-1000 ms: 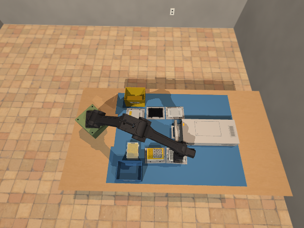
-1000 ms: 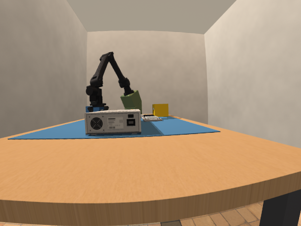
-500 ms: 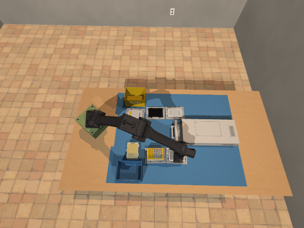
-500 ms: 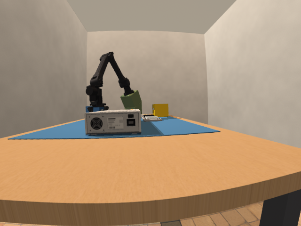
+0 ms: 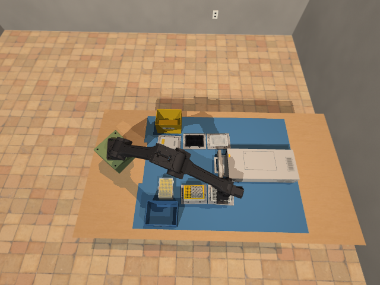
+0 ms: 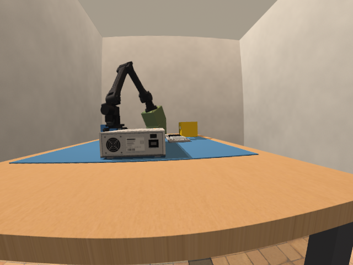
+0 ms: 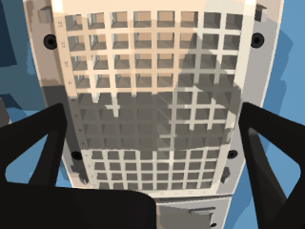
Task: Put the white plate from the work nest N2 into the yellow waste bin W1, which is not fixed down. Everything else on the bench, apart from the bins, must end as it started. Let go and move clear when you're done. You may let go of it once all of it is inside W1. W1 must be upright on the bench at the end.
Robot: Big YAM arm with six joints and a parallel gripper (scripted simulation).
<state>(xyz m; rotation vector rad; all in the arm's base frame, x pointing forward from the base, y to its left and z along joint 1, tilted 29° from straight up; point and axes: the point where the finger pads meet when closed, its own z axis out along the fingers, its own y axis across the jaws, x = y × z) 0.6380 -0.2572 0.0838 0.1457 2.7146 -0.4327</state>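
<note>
Grey walls [image 5: 153, 15], terracotta tile floor [image 5: 76, 76], wooden bench [image 6: 171, 199] with blue mat [image 5: 260, 214].

A wooden bench [image 5: 322, 184] carries a blue mat [image 5: 263, 211] and the arm's green base plate [image 5: 105, 143].
</note>
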